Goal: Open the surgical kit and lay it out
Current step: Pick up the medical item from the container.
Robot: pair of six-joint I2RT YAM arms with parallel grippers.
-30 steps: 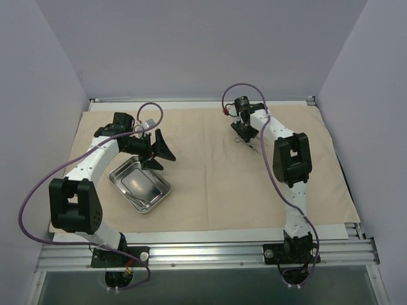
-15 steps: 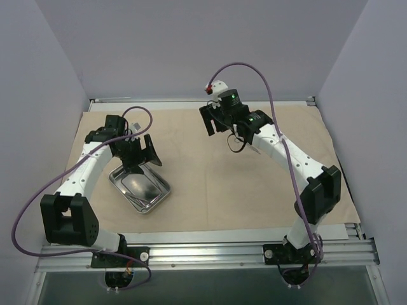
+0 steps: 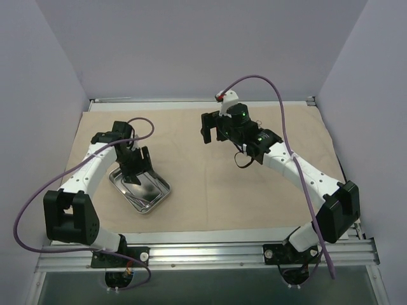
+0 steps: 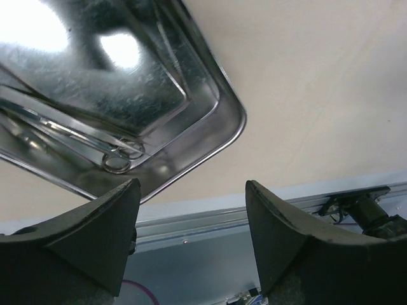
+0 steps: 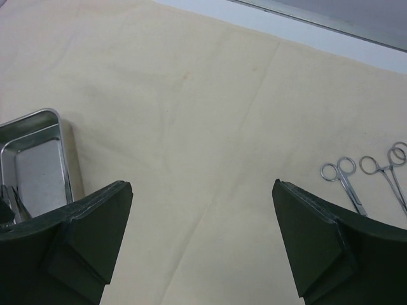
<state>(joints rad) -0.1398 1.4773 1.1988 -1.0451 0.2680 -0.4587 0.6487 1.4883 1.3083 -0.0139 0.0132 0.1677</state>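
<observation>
1. My left gripper hangs over the far-left end of the tray. Its jaws stand apart with nothing between them.
2. In the left wrist view, the left gripper points down at the tray, whose rounded corner sits just ahead of the fingertips.
3. The tray lies on the left half of the cloth. In the top view its long axis runs diagonally from far-left to near-right.
4. Thin instruments lie inside the tray along one wall, with a ring handle at the end nearest the fingers.
5. My right gripper is raised over the far middle of the cloth, spread wide and holding nothing.
6. From the right wrist camera, the right gripper frames bare cloth, with the tray off to its left.
7. Scissors and forceps lie side by side on the cloth just beyond the right finger. Their rings point away from it, and their long axes slant toward it. In the top view the arm hides most of them.
</observation>
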